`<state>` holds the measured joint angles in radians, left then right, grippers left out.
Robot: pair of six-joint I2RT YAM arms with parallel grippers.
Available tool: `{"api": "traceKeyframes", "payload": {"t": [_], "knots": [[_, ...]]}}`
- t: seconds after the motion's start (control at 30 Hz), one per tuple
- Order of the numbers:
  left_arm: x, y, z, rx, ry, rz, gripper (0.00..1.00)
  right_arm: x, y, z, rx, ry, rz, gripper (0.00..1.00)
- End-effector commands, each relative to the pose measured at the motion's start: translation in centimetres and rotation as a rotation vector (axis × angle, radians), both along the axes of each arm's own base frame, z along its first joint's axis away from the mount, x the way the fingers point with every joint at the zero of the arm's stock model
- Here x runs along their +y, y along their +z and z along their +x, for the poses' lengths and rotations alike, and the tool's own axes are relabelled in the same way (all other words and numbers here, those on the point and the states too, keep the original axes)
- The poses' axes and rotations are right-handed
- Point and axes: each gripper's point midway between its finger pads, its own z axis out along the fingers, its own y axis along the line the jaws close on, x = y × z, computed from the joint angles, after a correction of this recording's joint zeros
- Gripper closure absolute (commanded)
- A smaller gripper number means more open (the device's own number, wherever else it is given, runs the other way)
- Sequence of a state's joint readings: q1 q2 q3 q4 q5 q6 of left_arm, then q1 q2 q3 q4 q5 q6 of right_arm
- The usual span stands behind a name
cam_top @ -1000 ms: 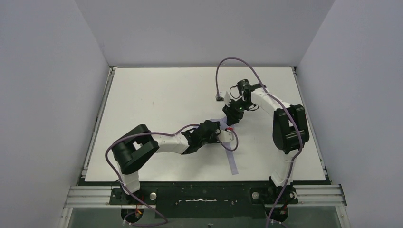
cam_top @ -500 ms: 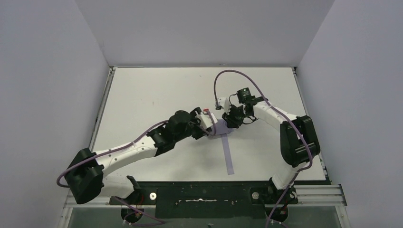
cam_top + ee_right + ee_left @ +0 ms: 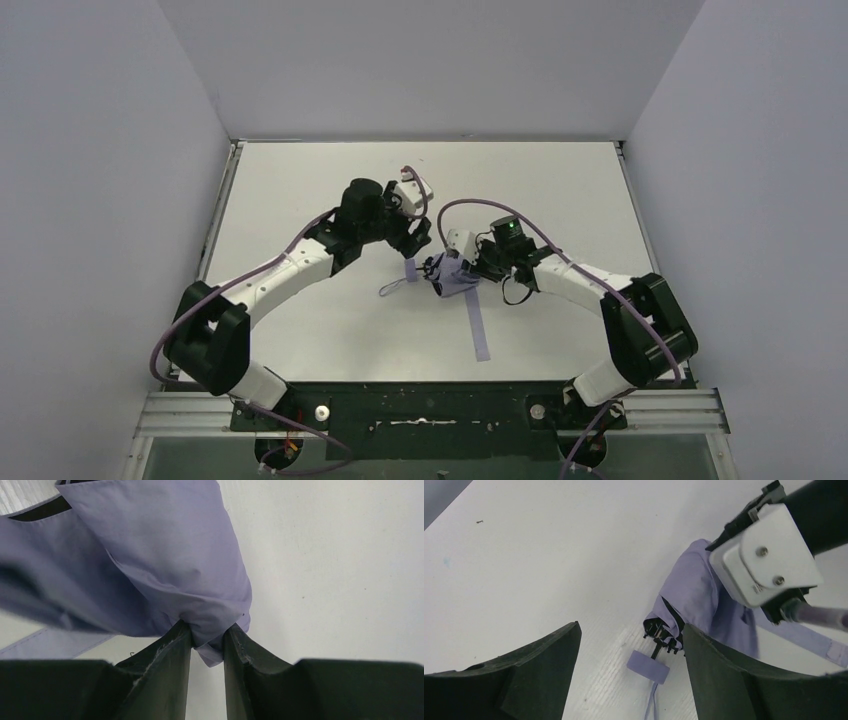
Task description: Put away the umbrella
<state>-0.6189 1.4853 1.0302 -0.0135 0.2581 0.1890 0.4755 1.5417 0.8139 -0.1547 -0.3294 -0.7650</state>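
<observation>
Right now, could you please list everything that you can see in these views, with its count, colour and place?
umbrella: one, lavender outside and black inside, collapsed but loose, on the table right of centre
handle: one, lavender, at the umbrella's left end
strap: one, lavender, lying flat from the canopy toward the near edge
table: one, white
walls: three, pale grey, around the table
cables: two, purple, one along each arm
left claw: one, black, open, hovers by the handle, holding nothing
right claw: one, black, shut on the umbrella's fabric
</observation>
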Motion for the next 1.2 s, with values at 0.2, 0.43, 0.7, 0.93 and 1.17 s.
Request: {"api": "traceKeyframes", "payload": {"t": [0.2, 0.43, 0.7, 0.93, 1.17], "knots": [[-3.8, -0.5, 1.4, 0.191, -0.241, -0.044, 0.27, -1.4, -2.7, -3.0, 0.005, -0.039, -0.11, 0.9], [-5.8, -4.7, 0.8, 0.365, -0.333, -0.063, 0.26, -1.1, -2.4, -3.6, -0.014, -0.033, -0.103, 0.91], [-7.3, -8.9, 1.4, 0.512, -0.293, -0.107, 0.14, -1.0, -2.4, -3.9, -0.02, -0.021, -0.109, 0.91], [-7.4, -10.9, 1.0, 0.537, -0.296, -0.058, 0.11, -0.8, -2.4, -3.9, -0.025, -0.018, -0.106, 0.91], [-8.0, -12.0, -1.8, 0.593, -0.382, -0.046, 0.11, -0.5, -2.5, -3.6, -0.025, -0.03, -0.086, 0.91]]}}
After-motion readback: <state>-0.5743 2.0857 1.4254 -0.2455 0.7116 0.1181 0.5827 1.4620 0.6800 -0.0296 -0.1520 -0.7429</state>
